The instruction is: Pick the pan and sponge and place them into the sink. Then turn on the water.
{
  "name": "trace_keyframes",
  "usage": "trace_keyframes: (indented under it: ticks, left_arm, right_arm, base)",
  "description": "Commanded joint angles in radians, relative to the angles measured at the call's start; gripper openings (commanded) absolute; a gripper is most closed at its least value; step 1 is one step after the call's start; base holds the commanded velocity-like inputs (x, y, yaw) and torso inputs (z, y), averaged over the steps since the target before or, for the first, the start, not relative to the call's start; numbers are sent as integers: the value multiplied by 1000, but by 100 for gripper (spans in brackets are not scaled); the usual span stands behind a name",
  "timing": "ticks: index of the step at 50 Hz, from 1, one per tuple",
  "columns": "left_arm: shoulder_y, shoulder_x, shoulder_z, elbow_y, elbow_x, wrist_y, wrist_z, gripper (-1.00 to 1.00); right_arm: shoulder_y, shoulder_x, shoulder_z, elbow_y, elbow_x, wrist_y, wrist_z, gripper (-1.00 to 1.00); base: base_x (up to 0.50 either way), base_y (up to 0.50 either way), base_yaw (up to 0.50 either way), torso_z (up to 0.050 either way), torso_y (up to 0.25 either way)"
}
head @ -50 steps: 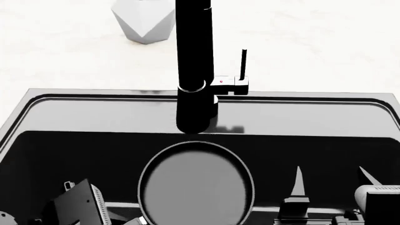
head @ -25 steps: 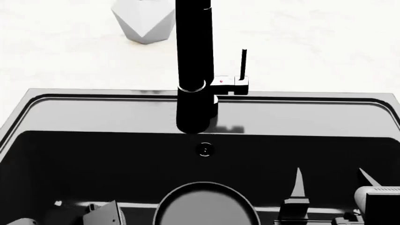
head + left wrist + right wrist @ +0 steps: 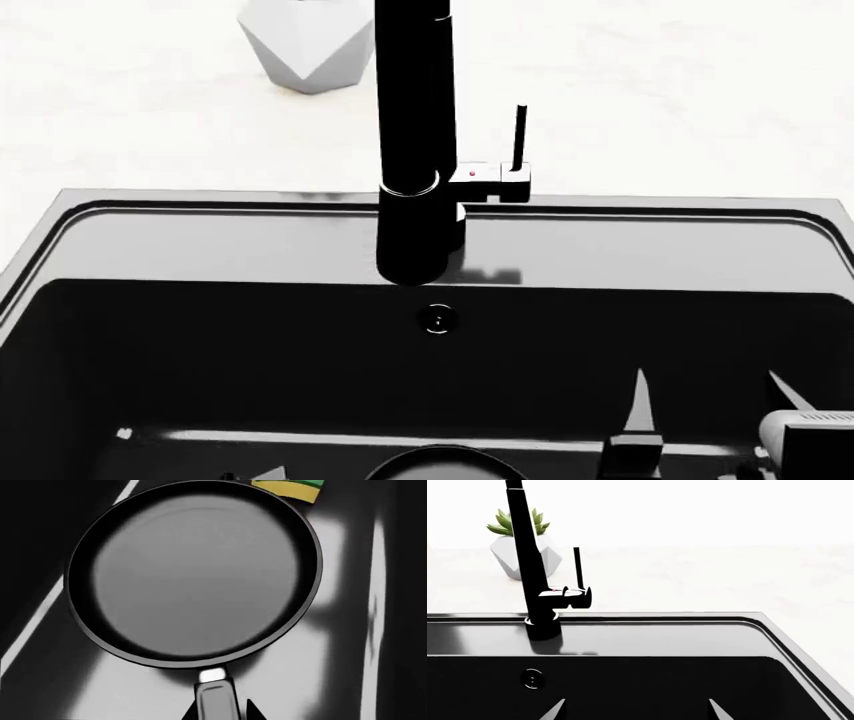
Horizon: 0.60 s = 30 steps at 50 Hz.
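Note:
The black pan [image 3: 193,575] fills the left wrist view, flat grey inside up. Its short handle [image 3: 217,700] runs between the two fingertips of my left gripper [image 3: 221,712], which is shut on it. In the head view only the pan's far rim [image 3: 434,466] shows at the bottom edge, low inside the sink [image 3: 240,235]. A corner of the green and yellow sponge [image 3: 288,487] shows past the pan's far rim. My right gripper [image 3: 714,400] is open and empty, fingertips [image 3: 554,711] wide apart over the sink's right part. No water runs from the black faucet [image 3: 414,140].
The faucet's thin lever [image 3: 519,135] stands upright to the right of the spout, a red dot at its base. A round overflow hole [image 3: 438,319] is in the sink's back wall. A grey faceted plant pot [image 3: 307,40] stands on the white counter behind.
The pan and my left gripper have moved down and toward the near edge of the head view, uncovering the overflow hole. The right gripper has sunk slightly.

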Motion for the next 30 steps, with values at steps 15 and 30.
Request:
trace_keyframes:
  ticks: [15,30]
  left_arm:
    - [-6,61,10,-136,5,87,-12,-100]
    - [4,38,18,-102,3,76,-5,100]
  right_arm:
    - [-14,-1,0,6,-2,-9,-3,100]
    - [4,5,-5,3,6,5,0,100]
  base:
    - [0,0,0,1,0]
    - [0,0,0,0,0]
